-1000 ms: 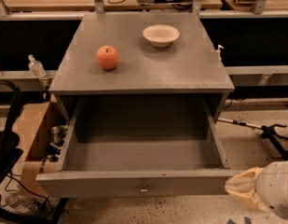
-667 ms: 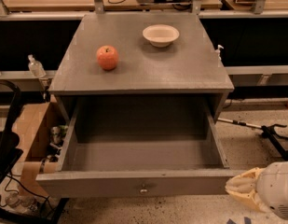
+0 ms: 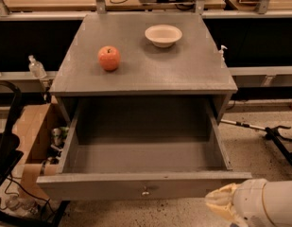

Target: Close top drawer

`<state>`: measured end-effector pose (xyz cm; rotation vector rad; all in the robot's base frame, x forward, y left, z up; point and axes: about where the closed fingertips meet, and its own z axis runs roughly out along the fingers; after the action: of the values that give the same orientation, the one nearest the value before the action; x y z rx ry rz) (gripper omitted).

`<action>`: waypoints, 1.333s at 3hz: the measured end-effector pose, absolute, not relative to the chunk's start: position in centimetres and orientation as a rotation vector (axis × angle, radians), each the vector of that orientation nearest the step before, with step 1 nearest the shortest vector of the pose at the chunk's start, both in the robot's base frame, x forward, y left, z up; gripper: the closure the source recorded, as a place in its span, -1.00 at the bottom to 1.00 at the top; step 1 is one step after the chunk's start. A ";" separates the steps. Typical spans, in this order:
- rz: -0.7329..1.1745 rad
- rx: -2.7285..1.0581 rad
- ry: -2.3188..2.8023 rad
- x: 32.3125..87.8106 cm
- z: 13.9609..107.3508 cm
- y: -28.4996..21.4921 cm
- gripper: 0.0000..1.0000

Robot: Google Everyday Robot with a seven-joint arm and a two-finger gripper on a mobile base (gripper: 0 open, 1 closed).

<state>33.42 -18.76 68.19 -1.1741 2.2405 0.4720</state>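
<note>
The top drawer [image 3: 145,186] is a wide, deep grey drawer pulled far out of the grey cabinet [image 3: 145,74]. Its inside is empty. Its flat front panel carries one small brass knob [image 3: 145,191] at the centre. My gripper [image 3: 226,203] shows at the bottom right, just below the right end of the drawer's front, as a pale tip on a white arm [image 3: 268,205]. It is not touching the knob.
A red apple [image 3: 109,57] and a white bowl [image 3: 163,35] sit on the cabinet top. A cardboard box [image 3: 34,136] and a black chair [image 3: 6,141] stand at the left. A black stand's legs [image 3: 273,134] lie on the floor at right.
</note>
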 end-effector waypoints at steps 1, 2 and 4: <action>0.583 -1.155 2.169 34.7 64.8 -16.8 1.00; 0.659 -1.140 2.100 36.4 62.4 -15.3 1.00; 0.707 -1.137 2.013 41.3 60.5 -13.0 1.00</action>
<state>41.34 -13.02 60.50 -1.1367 2.0131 0.7066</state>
